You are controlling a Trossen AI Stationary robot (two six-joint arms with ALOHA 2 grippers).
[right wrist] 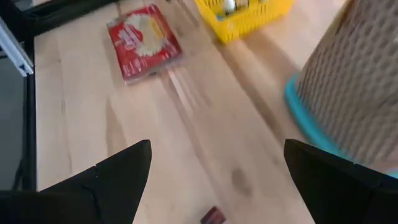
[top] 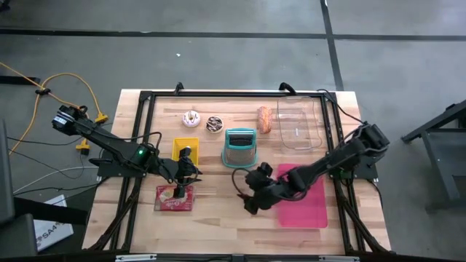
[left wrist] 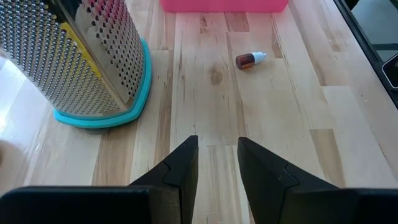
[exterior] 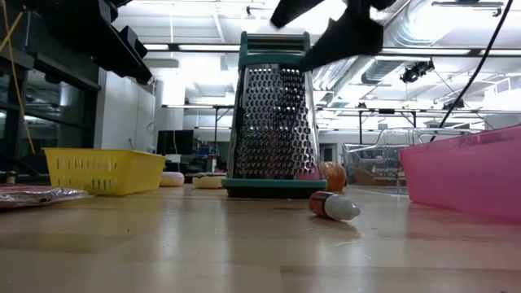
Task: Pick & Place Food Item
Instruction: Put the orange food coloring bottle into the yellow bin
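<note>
The small bottle (left wrist: 250,60) lay on its side on the bare wood between the grater (top: 239,148) and the pink tray (top: 309,207), its long axis running roughly across the table. The right gripper (top: 247,196) hovered well above it, fingers spread wide and empty, much nearer than the left gripper (top: 188,169), whose fingers stood narrowly apart, gripping nothing.
</note>
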